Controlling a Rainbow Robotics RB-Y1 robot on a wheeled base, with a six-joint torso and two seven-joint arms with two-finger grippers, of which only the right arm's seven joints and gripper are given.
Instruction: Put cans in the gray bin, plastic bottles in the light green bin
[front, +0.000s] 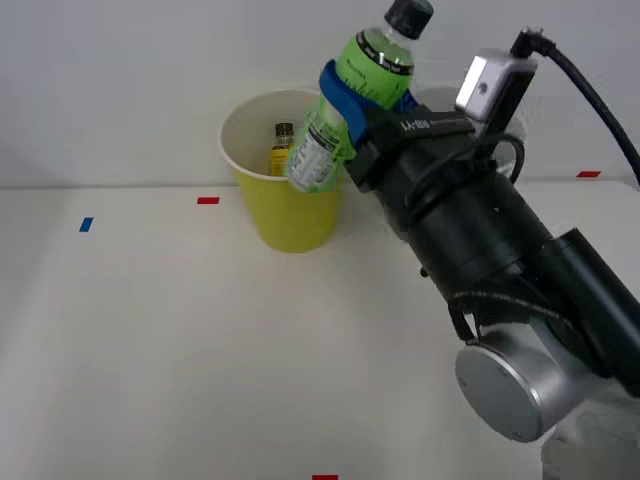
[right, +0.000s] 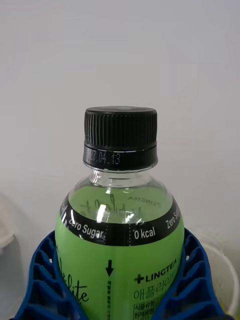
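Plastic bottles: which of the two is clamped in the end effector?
The green-labelled bottle, clamped between the right end effector's blue fingers above the light green bin; the yellow-labelled bottle stands inside it.

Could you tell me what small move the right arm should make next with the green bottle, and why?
Probably ease the right gripper slightly left and down over the light green bin, then release. Its jaws are clamped on the green bottle, held tilted above the bin's right rim, and another bottle with a yellow label already lies inside.
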